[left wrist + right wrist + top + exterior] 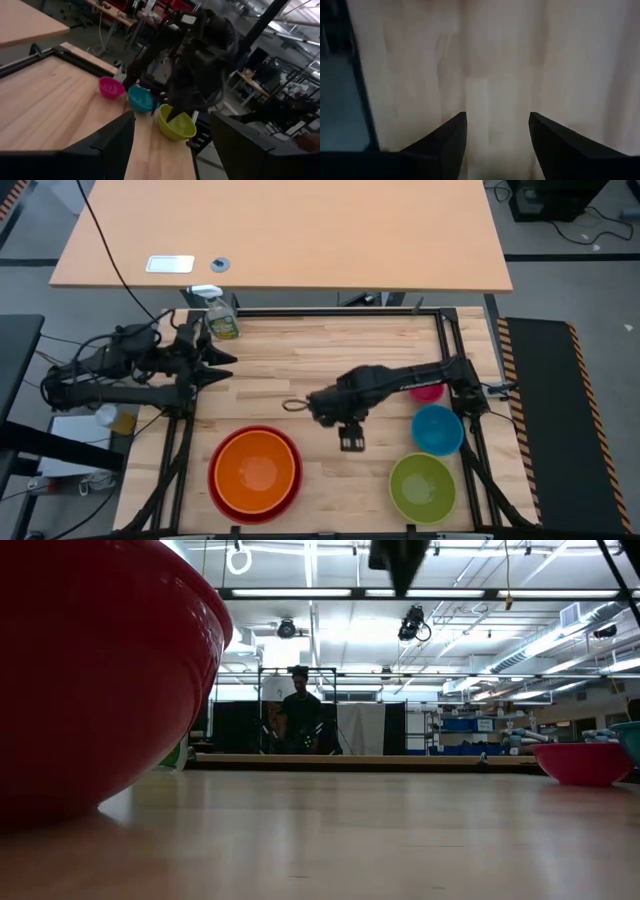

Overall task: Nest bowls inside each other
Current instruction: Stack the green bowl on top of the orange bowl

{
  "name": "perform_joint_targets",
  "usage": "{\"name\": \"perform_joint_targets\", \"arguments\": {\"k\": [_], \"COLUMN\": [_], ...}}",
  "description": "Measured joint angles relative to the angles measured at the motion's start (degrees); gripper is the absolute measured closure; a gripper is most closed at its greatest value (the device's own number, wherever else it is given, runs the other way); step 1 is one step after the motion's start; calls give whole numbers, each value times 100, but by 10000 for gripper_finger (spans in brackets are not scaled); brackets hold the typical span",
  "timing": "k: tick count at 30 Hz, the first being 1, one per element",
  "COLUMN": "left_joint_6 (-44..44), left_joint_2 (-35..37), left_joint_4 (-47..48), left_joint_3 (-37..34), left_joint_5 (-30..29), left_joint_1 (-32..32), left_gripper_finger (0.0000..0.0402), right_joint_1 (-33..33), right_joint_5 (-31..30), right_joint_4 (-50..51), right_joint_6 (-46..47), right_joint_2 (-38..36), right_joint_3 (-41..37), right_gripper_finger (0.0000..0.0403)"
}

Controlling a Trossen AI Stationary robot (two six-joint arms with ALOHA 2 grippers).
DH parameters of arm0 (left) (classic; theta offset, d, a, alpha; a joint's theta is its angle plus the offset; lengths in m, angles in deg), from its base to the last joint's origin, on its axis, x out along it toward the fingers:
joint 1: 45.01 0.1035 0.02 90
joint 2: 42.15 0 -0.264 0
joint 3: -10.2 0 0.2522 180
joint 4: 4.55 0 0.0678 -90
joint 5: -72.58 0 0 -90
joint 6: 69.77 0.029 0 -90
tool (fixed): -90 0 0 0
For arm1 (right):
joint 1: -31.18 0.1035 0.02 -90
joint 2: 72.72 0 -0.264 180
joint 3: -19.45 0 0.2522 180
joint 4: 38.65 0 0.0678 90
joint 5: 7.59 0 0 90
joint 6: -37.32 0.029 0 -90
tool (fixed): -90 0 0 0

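Observation:
The orange bowl [255, 468] sits nested in the red bowl [222, 490] near the table's front left. Along the right side the green bowl [422, 488], the blue bowl [437, 428] and the pink bowl [430, 392] each stand on the wood; my right arm partly covers the pink one. My right gripper [351, 442] hangs above the table's middle, pointing down, open over bare wood [497, 100], between the red bowl and the blue one. My left gripper [222, 366] waits open at the far left, pointing level.
A yellow-green spray bottle [221, 317] stands at the far left corner beside my left gripper. A dark frame [440, 315] borders the table. Bare wood lies across the table's middle and far part. A person [300, 720] stands far off in the room behind.

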Motion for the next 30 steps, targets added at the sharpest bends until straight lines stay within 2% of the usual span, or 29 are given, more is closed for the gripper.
{"name": "perform_joint_targets", "arguments": {"k": [3,8,14,18,23,30], "left_joint_6": [37,51,201,205,206,205], "left_joint_2": [-140,-266,-324,-371,-398,-402], "left_joint_4": [-7,-7,-20,-12,-15,-15], "left_joint_3": [0,0,0,-1,-2,-2], "left_joint_5": [0,2,0,-141,-188,-403], "left_joint_1": [0,0,0,0,0,0], "left_gripper_finger": [141,141,141,141,141,141], "right_joint_1": [140,354,580,765,991,1211], "right_joint_5": [351,468,1367,1435,1745,1748], "right_joint_4": [-15,57,-142,-497,-1196,-1958], "right_joint_6": [-135,-276,-256,-254,-317,-359], "right_joint_2": [-114,-558,-1330,-1794,-2116,-2115], "right_joint_3": [-666,-1812,-3352,-4148,-4891,-5477], "right_gripper_finger": [192,199,195,189,183,195]}}
